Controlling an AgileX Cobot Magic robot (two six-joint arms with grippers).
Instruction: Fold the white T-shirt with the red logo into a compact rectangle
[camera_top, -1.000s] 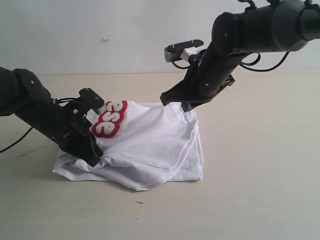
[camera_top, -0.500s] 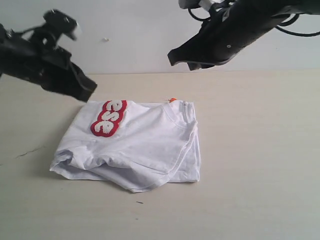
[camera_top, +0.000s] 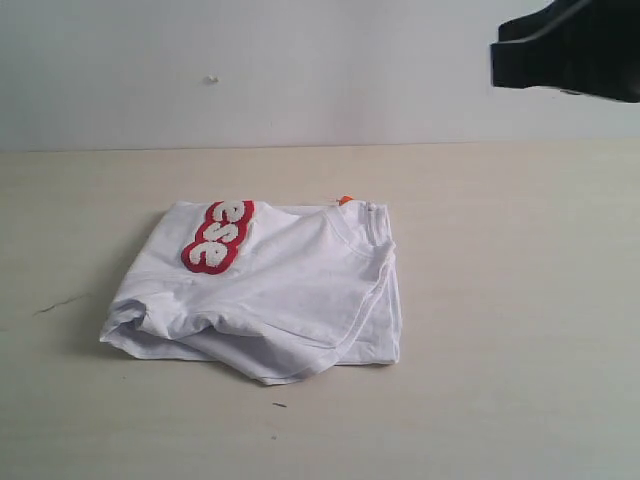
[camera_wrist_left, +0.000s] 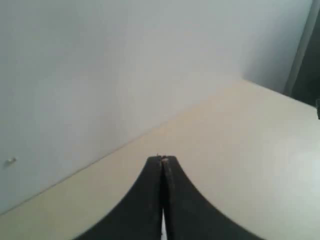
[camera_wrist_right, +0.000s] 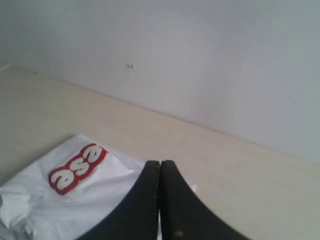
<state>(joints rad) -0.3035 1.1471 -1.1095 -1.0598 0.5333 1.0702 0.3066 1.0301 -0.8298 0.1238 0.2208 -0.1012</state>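
White T-shirt (camera_top: 290, 290) lies folded on bench (camera_top: 520, 300); red logo (camera_top: 218, 236) face-up toward bench's far-left corner; left tool (camera_wrist_left: 161, 160) pinched together, empty; right tool (camera_wrist_right: 160, 164) pinched together, empty.

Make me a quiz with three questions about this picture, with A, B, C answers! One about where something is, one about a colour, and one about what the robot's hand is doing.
1. Where does the white T-shirt lie?
A) on the table
B) on the floor
C) draped over an arm

2. What colour outlines the letters of the logo?
A) blue
B) red
C) green

3. How is the left gripper?
A) wide open
B) shut on the shirt
C) shut, holding nothing

Answers:
1 A, it lies folded on the tabletop.
2 B, a thick red edge rings the white letters.
3 C, its fingers meet with nothing between them.
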